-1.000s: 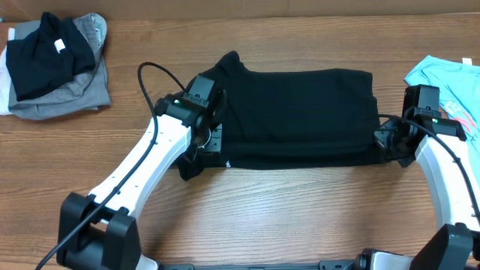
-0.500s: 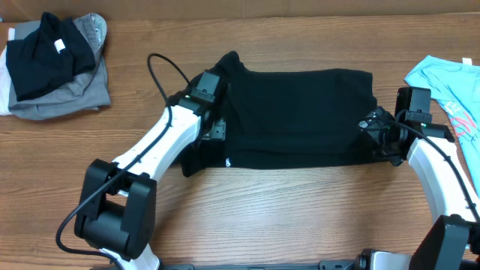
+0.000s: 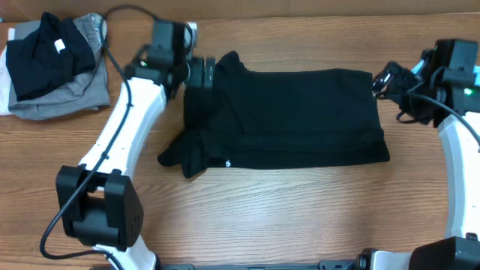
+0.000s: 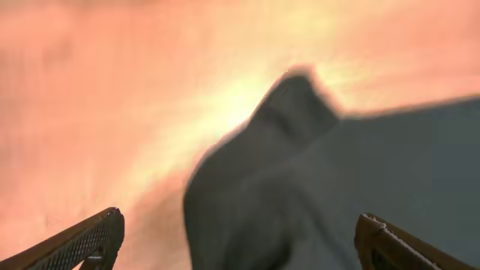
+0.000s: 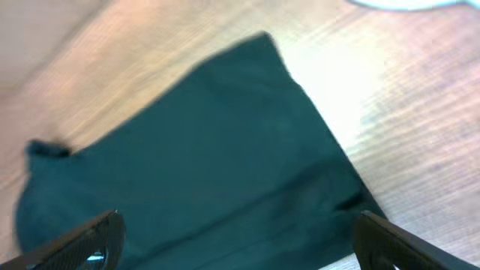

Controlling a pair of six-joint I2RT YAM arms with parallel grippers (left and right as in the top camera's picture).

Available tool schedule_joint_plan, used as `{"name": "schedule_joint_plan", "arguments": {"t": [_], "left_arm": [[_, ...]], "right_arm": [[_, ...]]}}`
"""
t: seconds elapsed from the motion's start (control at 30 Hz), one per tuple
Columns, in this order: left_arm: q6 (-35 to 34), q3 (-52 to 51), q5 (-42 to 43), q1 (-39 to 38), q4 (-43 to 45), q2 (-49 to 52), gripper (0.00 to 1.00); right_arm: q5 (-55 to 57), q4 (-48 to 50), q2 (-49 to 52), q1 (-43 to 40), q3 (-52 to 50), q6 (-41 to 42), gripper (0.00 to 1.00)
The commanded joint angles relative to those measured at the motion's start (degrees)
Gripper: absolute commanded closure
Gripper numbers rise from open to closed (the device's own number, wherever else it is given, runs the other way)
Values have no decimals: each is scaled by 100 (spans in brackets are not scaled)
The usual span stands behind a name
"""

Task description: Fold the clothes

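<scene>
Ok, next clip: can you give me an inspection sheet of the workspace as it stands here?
Surface: wooden table, wood grain visible, no spills seen.
Job's things: black T-shirt lies mid-table, folded into a wide band, one sleeve sticking out at its lower left. A black shirt with a white tag lies on a grey shirt at the far left.
Clutter: nothing seen.
Grippers: left gripper open at the black T-shirt's far left corner, holding nothing. Right gripper open at its far right corner, holding nothing.
Cables: a black cable loops off the left arm; another cable runs along the right arm. Neither lies on the cloth.
Surroundings: plain tan strip beyond the table's far edge.
</scene>
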Motion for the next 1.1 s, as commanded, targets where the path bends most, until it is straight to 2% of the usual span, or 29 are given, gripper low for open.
{"name": "schedule_joint_plan", "arguments": {"t": [0.0, 0.17, 0.33, 0.87, 1.07], "left_arm": [[584, 992, 844, 136, -61, 686, 0], [802, 2380, 1370, 144, -570, 1919, 0], [848, 2999, 1335, 133, -726, 2686, 0], [1272, 3016, 1375, 120, -1123, 3519, 0], [1386, 3016, 1314, 140, -1095, 3685, 7]], "right_arm": [[-302, -127, 223, 2, 306, -313, 0], [-678, -267, 282, 2, 295, -310, 0], [-656, -619, 282, 2, 295, -334, 0], [-627, -590, 282, 107, 295, -356, 0], [-584, -562, 282, 111, 295, -356, 0]]}}
